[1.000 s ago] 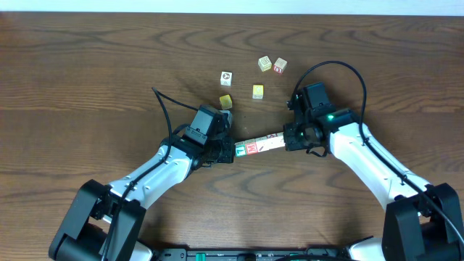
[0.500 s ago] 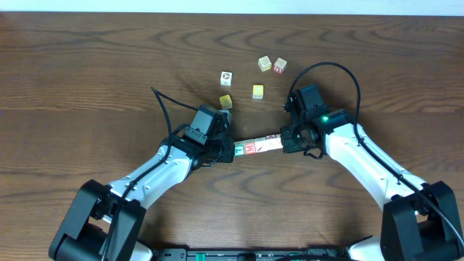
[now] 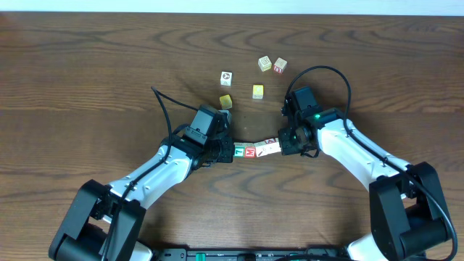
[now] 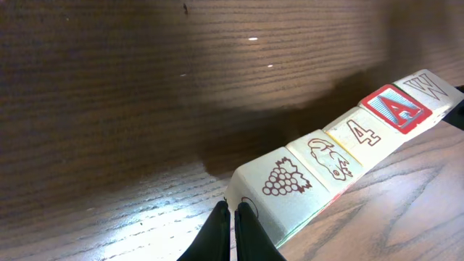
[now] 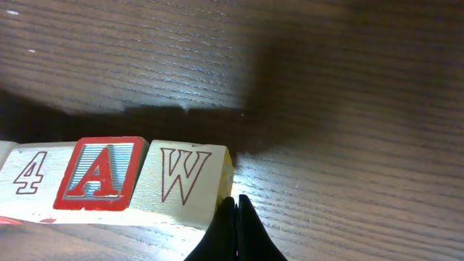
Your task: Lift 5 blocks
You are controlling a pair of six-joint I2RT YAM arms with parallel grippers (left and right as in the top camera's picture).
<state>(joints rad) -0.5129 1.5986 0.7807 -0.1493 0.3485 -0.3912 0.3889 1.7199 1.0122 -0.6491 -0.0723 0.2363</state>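
Note:
Five blocks [image 3: 258, 148] form one short row between my two grippers. From the left wrist they read grapes [image 4: 286, 181], an animal [image 4: 330, 156], a 4 [image 4: 362, 133], a red A [image 4: 395, 107] and a W [image 4: 428, 85]. My left gripper [image 3: 231, 153] [image 4: 233, 210] is shut, its tips pressed on the grapes end. At the other end my right gripper [image 3: 283, 143] [image 5: 234, 199] is shut with its tips against the W block [image 5: 185, 177]. Nothing sits between either pair of fingers. A dark shadow lies beside the row; I cannot tell whether it is off the wood.
Loose cubes lie behind the row: a white one [image 3: 226, 77], two yellow ones [image 3: 225, 101] [image 3: 258, 91], and a pair at the back [image 3: 265, 64] [image 3: 280, 66]. Cables arc over both arms. The brown wooden table [image 3: 87, 80] extends all round.
My right gripper has moved a little down. The left arm has stayed put.

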